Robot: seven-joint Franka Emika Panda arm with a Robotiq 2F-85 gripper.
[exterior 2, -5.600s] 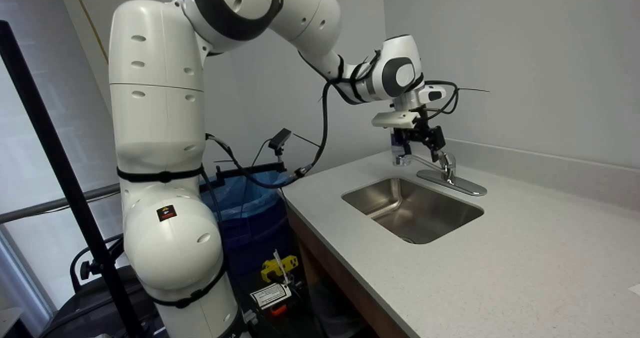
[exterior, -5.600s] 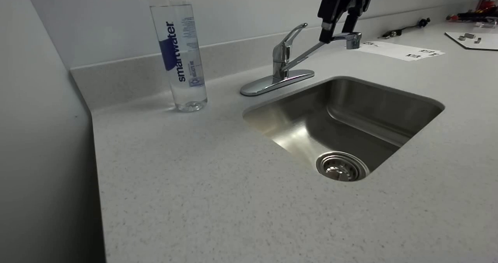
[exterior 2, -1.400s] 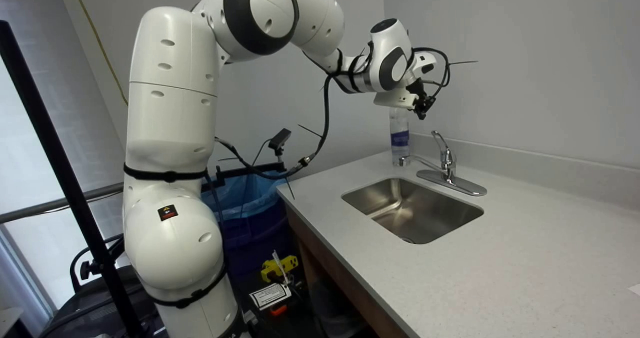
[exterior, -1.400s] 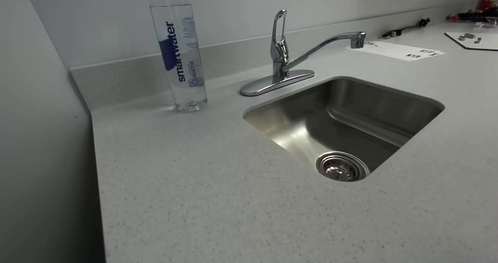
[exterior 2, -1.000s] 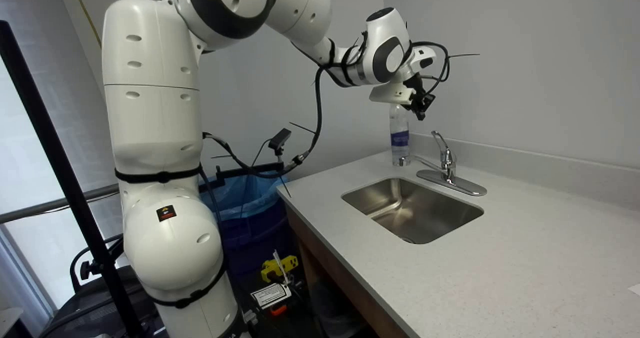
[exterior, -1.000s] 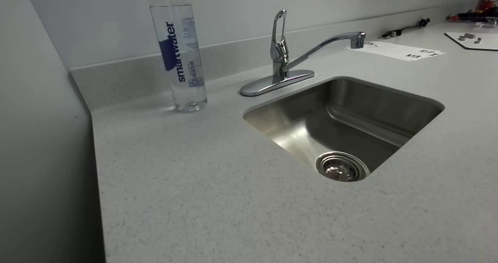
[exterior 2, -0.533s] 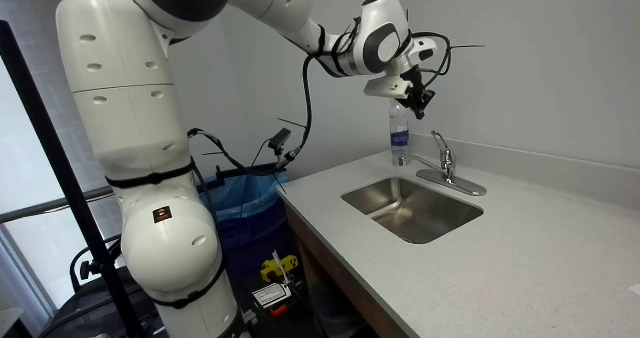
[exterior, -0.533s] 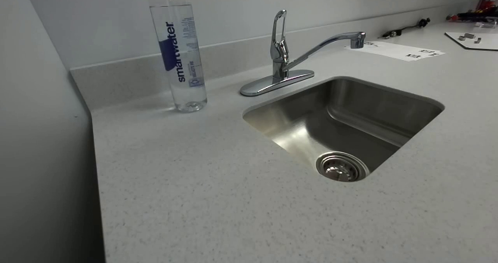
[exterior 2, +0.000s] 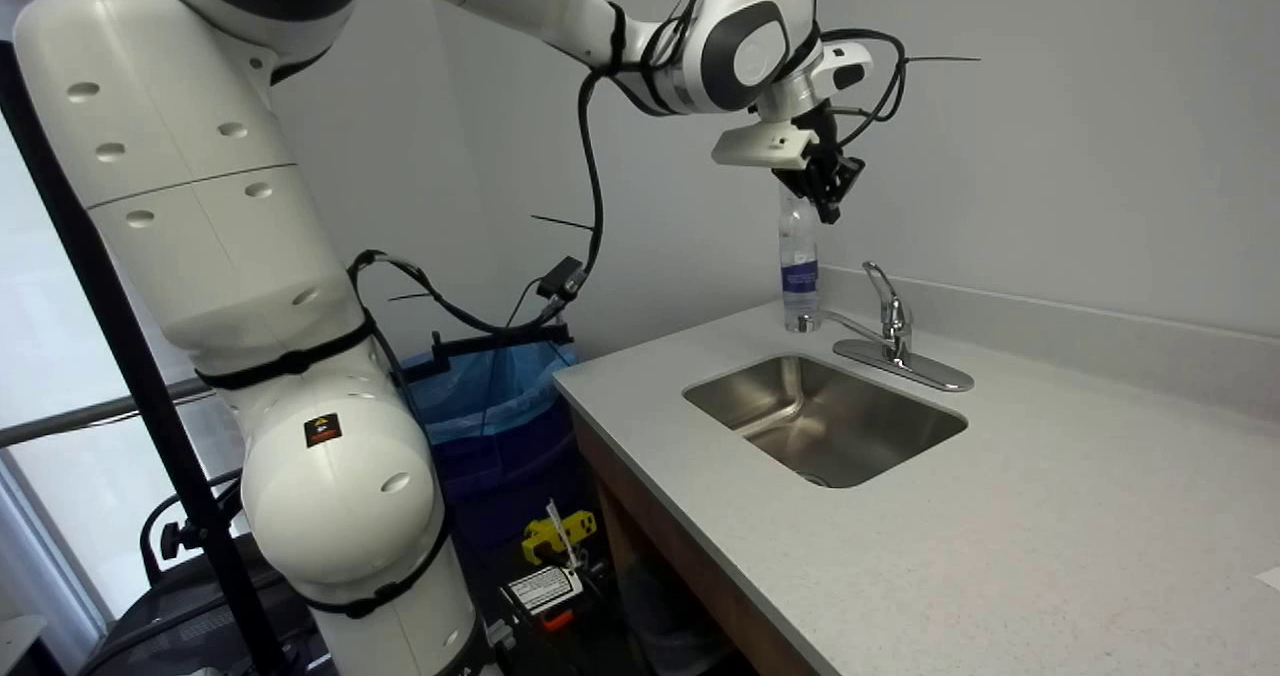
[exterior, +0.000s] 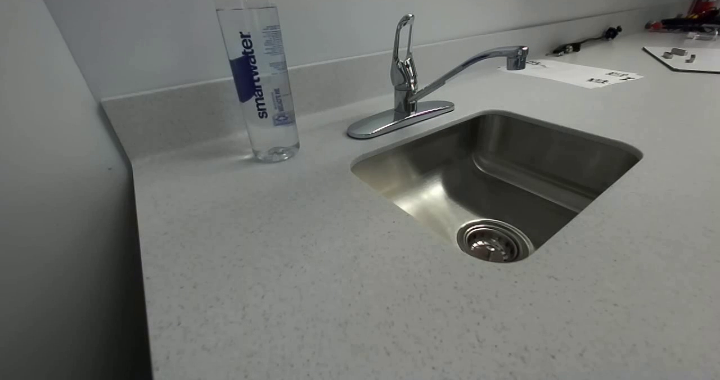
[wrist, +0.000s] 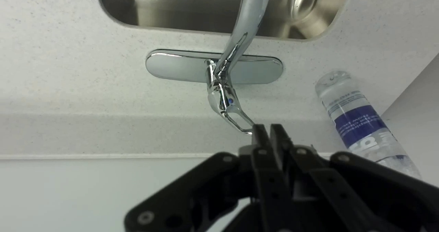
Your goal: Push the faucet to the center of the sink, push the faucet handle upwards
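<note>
Your pincer (wrist: pixel 270 131) is practically closed, gripping nothing, above the chrome single-lever faucet (wrist: pixel 225 67); its loop handle (wrist: pixel 223 104) sits below, apart. Looks raised; spout (wrist: pixel 248 22) reaches over the stainless sink (wrist: pixel 192 12). Likely done: back straight up, clear of handle and smartwater bottle (exterior: pixel 261 96) alongside.

sink (exterior: pixel 551 149) set in countertop (exterior: pixel 292 245) | faucet (exterior: pixel 405 96) on countertop between sink and backsplash (exterior: pixel 185 110) | spout (wrist: pixel 248 21) across sink in wrist view | faucet handle (exterior: pixel 404 73) atop faucet | in an exterior view: 1 bottle (exterior: pixel 261 82) left of faucet, 1 paper sheet (exterior: pixel 574 73) right
</note>
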